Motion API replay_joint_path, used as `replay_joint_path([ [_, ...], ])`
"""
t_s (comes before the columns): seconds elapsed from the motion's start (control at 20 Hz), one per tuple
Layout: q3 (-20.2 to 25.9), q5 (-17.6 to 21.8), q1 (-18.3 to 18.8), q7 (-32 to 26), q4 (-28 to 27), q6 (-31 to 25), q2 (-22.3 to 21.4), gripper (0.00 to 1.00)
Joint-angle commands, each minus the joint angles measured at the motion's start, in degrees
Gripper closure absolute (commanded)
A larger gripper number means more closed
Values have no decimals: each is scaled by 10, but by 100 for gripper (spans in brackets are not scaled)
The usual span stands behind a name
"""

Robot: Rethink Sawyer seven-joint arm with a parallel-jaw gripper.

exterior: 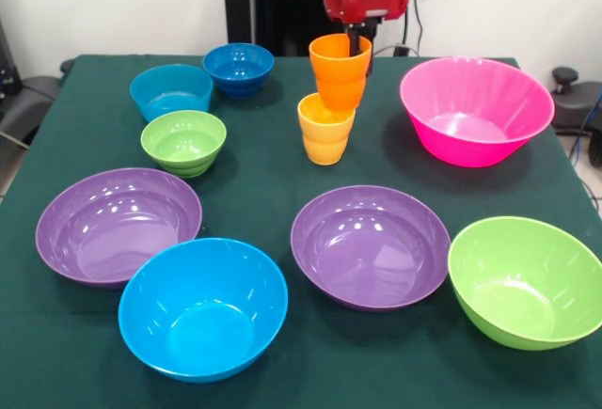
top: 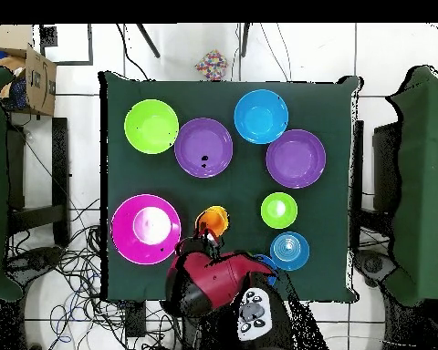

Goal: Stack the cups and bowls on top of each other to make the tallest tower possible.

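My gripper (exterior: 356, 45) reaches down from the red wrist, with one finger inside the rim of the orange cup (exterior: 340, 70), and is shut on that cup. The cup hangs slightly tilted, its base right at the rim of the yellow-orange cup (exterior: 325, 130), which stands on the green cloth. I cannot tell whether they touch. From overhead, the orange cup (top: 212, 220) shows just ahead of the gripper (top: 207, 239) and covers the yellow-orange cup. Small bowls stand apart at the left: dark blue (exterior: 239, 69), light blue (exterior: 171, 90) and green (exterior: 183, 142).
Large bowls ring the near half of the table: purple (exterior: 118, 224), blue (exterior: 202, 307), purple (exterior: 370, 244), green (exterior: 525, 280). A pink bowl (exterior: 476, 109) sits to the right of the cups. In the overhead view the arm (top: 213, 283) partly covers the dark blue bowl (top: 266, 264).
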State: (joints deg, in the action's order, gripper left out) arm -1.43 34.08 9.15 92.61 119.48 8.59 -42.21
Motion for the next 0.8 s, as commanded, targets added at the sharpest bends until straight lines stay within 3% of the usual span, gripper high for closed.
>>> replay_joint_path([
  [0.05,12,-14,-12,93,-17,21,38,100],
  [0.8,26,-5,9,79,-35,20,42,100],
])
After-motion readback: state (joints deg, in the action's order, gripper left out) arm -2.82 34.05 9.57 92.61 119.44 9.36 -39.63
